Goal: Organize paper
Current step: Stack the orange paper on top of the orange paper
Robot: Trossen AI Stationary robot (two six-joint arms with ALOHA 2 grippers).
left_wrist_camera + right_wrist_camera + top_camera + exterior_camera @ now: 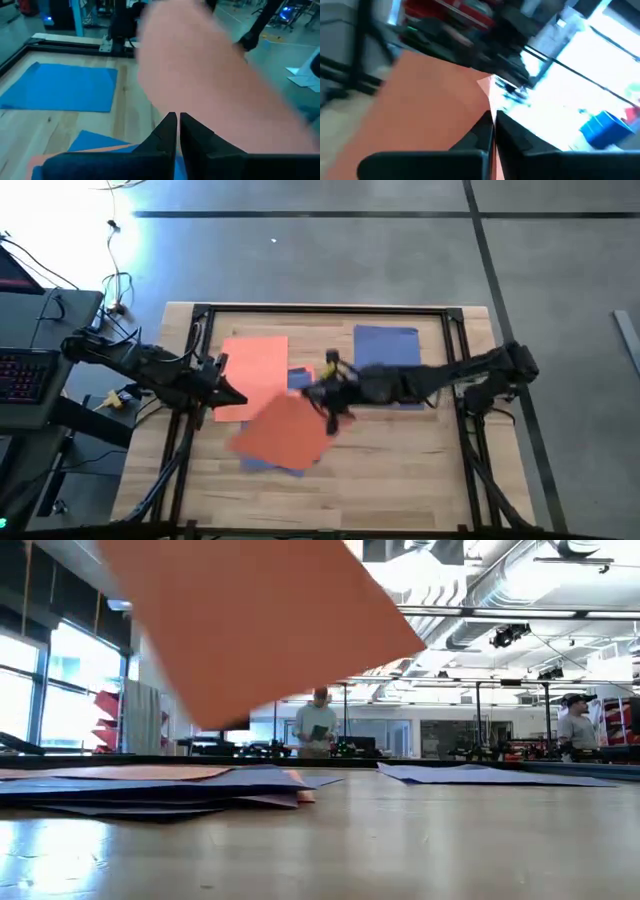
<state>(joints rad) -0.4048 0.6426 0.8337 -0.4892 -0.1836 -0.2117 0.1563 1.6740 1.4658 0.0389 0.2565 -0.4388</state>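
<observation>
Partway through sorting: right gripper (325,412) is clamped on the corner of an orange sheet (285,432), carried clear of the table (400,470). Left gripper (232,395), fingers together and holding nothing, waits beside the orange pile (255,365). Blue pile (385,343) sits apart; mixed sheets (150,790) underneath remain unsorted.

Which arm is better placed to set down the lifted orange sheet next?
The right. Its gripper is shut on the lifted orange sheet, held above the table. The left gripper, shut and empty, waits beside the flat orange sheet.
</observation>
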